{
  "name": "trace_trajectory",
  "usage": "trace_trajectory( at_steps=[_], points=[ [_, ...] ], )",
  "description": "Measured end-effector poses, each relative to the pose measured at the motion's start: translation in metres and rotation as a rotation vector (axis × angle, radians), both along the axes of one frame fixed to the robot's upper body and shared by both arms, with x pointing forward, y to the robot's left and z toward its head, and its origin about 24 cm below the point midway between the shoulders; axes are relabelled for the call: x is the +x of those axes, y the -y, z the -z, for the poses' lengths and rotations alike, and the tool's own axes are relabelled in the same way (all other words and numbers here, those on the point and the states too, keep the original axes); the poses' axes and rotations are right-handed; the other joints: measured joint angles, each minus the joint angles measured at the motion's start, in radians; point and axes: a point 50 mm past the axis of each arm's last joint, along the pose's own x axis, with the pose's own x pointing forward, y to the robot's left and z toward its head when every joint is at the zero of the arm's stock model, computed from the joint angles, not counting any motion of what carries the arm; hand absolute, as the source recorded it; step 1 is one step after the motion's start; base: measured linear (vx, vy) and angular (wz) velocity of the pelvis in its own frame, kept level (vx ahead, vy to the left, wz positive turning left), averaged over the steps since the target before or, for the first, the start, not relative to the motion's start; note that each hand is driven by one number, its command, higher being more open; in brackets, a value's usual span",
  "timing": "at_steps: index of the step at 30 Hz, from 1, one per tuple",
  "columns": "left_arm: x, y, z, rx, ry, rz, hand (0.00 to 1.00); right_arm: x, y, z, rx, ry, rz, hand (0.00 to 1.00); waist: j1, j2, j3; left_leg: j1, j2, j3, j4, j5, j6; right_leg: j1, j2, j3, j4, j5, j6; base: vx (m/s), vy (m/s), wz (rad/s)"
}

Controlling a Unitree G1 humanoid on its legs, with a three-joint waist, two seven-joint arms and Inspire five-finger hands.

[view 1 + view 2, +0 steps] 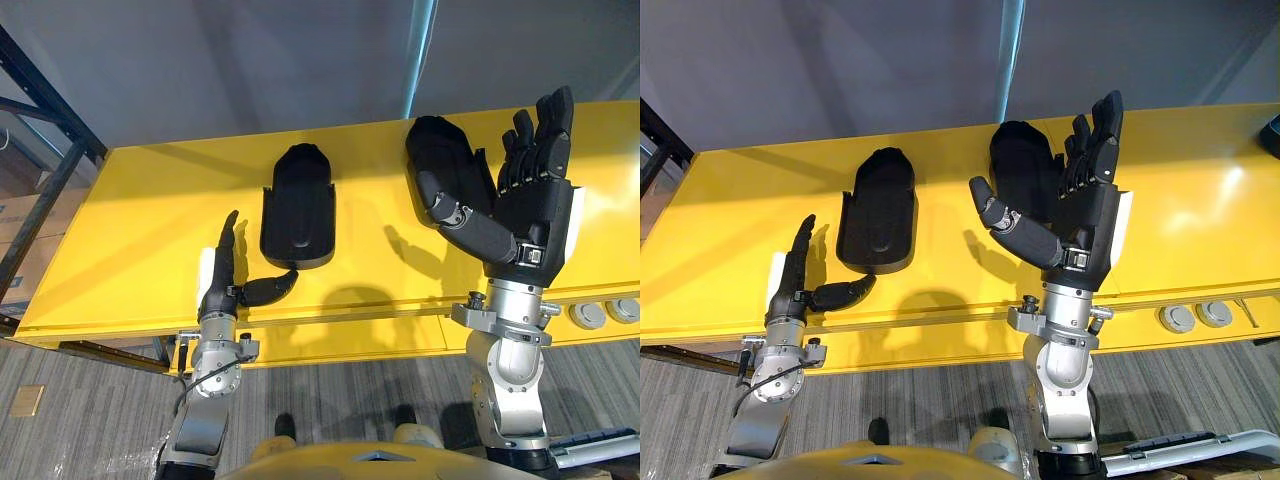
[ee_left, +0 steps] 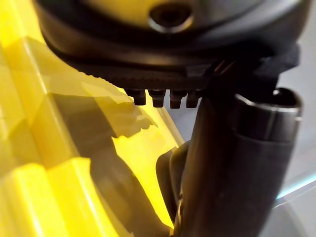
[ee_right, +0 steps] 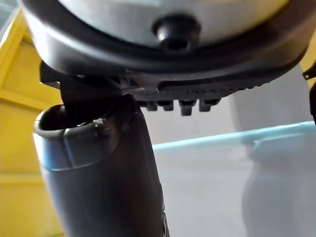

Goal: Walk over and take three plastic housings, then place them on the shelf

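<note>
Just beyond left hand (image 1: pixel 216 272), one black housing (image 1: pixel 297 215)

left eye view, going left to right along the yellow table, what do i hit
left hand → left black housing → right black housing → right hand → two grey round caps

We find a yellow table (image 1: pixel 120 230) spreading beneath the fingers (image 1: pixel 545 125) of the right hand (image 1: pixel 535 215). Past those fingertips rises a grey wall (image 1: pixel 250 60) with a pale strip (image 1: pixel 420 50). Right of them, nearer us, two round grey discs (image 1: pixel 605 314) sit by the table's front edge. Nearer than the fingers (image 1: pixel 229 232) of the left hand (image 1: pixel 220 265), grey carpet (image 1: pixel 90 400) bears a small brown square (image 1: pixel 28 400).
</note>
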Motion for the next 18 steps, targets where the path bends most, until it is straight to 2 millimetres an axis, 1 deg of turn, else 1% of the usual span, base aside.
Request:
trace_trajectory(
  at_steps=[8,12,18],
  points=[
    [0.0003,-0.0013,0.0024,-0.007,-0.005,-0.020,1.00,-0.0002,-0.0013,0.0008,0.017,-0.002,0.000,1.00,0.001,0.000,0.000,0.011,0.000,0.015,0.000,-0.004,0.000,0.002,0.001,0.015,0.000,0.001,0.001,0.00,0.001,-0.05],
    [0.0040,-0.0013,0.0031,-0.011,-0.002,-0.026,1.00,-0.0009,-0.0007,0.0024,0.038,-0.009,-0.008,1.00,0.001,0.000,0.000,0.012,0.000,0.016,0.000,-0.004,0.000,0.002,0.001,0.016,0.000,0.002,0.002,0.00,0.000,0.00],
    [0.0073,-0.0014,0.0023,-0.010,0.008,-0.038,1.00,-0.0008,-0.0028,0.0029,0.049,-0.012,-0.020,1.00,-0.007,0.001,-0.001,0.013,0.000,0.019,0.000,-0.004,0.000,0.002,0.001,0.019,0.000,0.003,0.002,0.00,0.000,0.00]
  ],
)
